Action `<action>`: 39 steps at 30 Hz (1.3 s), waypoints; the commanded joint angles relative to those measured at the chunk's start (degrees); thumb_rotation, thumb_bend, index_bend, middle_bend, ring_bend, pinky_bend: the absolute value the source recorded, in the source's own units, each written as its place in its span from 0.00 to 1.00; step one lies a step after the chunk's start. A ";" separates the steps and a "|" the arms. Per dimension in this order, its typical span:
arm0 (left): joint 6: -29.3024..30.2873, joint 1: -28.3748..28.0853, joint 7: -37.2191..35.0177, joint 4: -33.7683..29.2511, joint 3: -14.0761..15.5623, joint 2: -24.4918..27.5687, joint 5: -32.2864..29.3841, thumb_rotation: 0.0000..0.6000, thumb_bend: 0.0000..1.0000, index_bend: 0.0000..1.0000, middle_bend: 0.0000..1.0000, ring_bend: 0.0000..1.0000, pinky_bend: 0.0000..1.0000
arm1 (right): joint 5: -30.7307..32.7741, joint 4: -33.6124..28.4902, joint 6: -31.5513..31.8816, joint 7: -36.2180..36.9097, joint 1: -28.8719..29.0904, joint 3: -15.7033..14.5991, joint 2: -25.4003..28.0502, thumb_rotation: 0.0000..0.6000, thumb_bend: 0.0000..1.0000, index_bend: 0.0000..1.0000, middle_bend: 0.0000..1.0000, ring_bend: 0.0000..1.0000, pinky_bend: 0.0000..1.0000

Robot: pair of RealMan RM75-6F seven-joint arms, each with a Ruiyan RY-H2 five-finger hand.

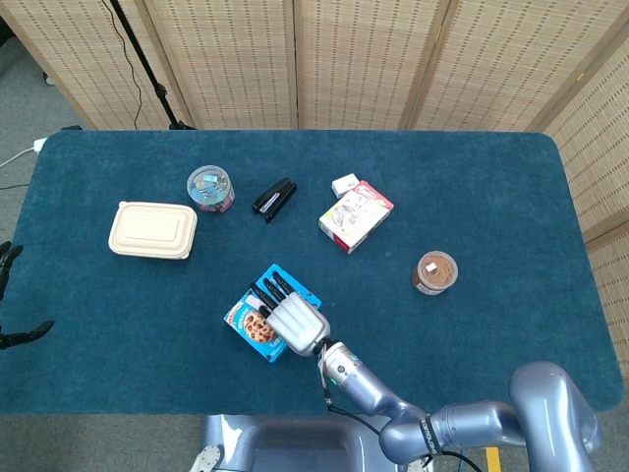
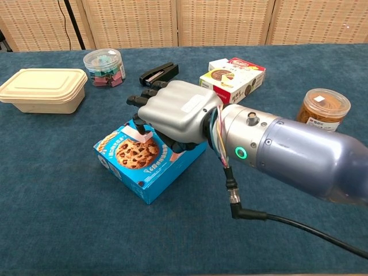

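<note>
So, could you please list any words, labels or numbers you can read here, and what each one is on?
None can be read with certainty.
Blue cookie box: white print along its front edge, too blurred to read.
Red and white box: print too small.
Brown jar: lid label and side label illegible.
Clear tub, stapler, beige container: no text visible.
</note>
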 commanded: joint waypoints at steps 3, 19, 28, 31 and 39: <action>-0.36 0.04 -0.06 0.01 -0.11 0.04 0.16 1.00 0.13 0.00 0.00 0.00 0.00 | -0.28 -0.39 0.85 0.15 -0.38 -1.04 0.63 1.00 0.91 0.29 0.00 0.00 0.00; -0.75 0.33 0.83 -0.34 -0.70 -0.34 -0.05 1.00 0.13 0.00 0.00 0.00 0.00 | -5.21 0.39 2.55 2.57 -1.90 -4.71 0.91 1.00 0.91 0.30 0.00 0.00 0.00; -0.90 0.59 0.28 -0.30 -0.90 -0.24 0.09 1.00 0.13 0.00 0.00 0.00 0.00 | -6.92 1.75 2.86 1.89 -2.62 -6.16 0.23 1.00 0.91 0.31 0.00 0.00 0.00; -1.00 0.66 -0.01 -0.29 -0.96 -0.15 0.15 1.00 0.13 0.00 0.00 0.00 0.00 | -7.48 2.21 2.88 1.77 -2.90 -6.61 -0.04 1.00 0.91 0.32 0.00 0.00 0.00; -1.21 0.79 -0.36 -0.21 -1.13 -0.07 0.17 1.00 0.13 0.00 0.00 0.00 0.00 | -10.85 3.06 3.61 2.31 -4.01 -8.04 -0.63 1.00 0.91 0.33 0.00 0.00 0.00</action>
